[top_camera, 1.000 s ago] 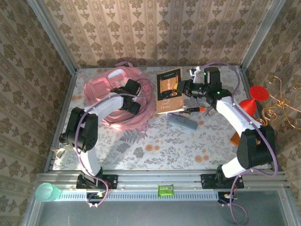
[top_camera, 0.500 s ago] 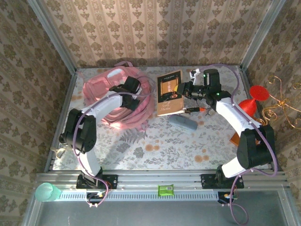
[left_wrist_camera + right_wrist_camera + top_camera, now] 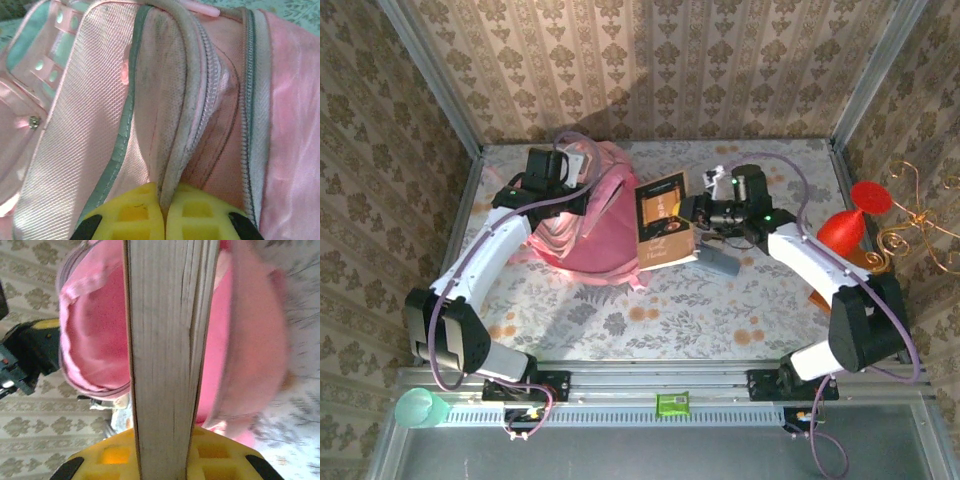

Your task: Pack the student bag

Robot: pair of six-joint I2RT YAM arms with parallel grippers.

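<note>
The student bag (image 3: 588,222), a big pink backpack, is pulled up at the table's back left with its opening turned toward the right. My left gripper (image 3: 578,166) is shut on the bag's zippered rim (image 3: 192,100); the yellow pads (image 3: 125,215) pinch the fabric edge. A brown-covered book (image 3: 663,220) hangs tilted just right of the bag, and my right gripper (image 3: 698,210) is shut on it. In the right wrist view the book's page edge (image 3: 165,340) stands upright between the yellow pads (image 3: 112,455), with the bag's pink inside (image 3: 95,325) right behind it.
A grey oblong case (image 3: 721,263) lies on the flowered tablecloth just below the right gripper. A red cone-shaped thing (image 3: 844,228) and an orange piece (image 3: 819,296) sit at the right edge. Patterned walls close in the back and sides.
My left gripper has shut on the bag's rim and lifted it up and back, which stood the bag up. The right gripper has carried the book left, up to the bag's opening.
</note>
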